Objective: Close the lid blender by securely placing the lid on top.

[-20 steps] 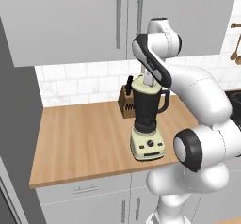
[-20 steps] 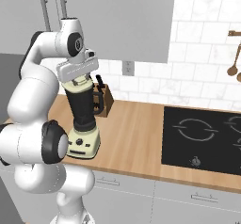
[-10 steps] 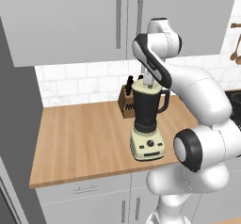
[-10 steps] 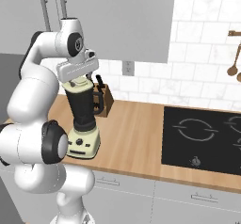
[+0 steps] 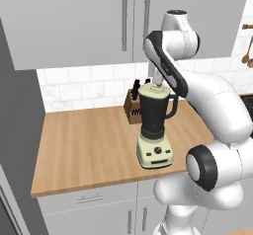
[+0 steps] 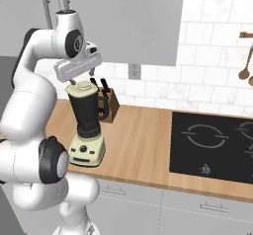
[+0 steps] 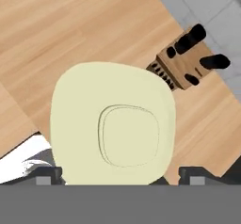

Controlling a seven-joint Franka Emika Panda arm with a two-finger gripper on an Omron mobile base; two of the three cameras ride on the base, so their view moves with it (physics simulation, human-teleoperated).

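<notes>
Gripper (image 6: 82, 78) spread wide, hovering just above lid (image 6: 83, 87), gripping nothing. Lid (image 7: 113, 130) sits on blender (image 5: 154, 129) jar mouth. Your nearest obstacle: knife block (image 5: 133, 105) just behind blender, near backsplash. Cooktop (image 6: 213, 146) well apart to right. Bare counter (image 5: 79, 150) gives you room left; front edge close to blender base.

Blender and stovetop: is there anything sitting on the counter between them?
No. In the right base view, bare wooden counter runs from the blender to the black cooktop.
</notes>
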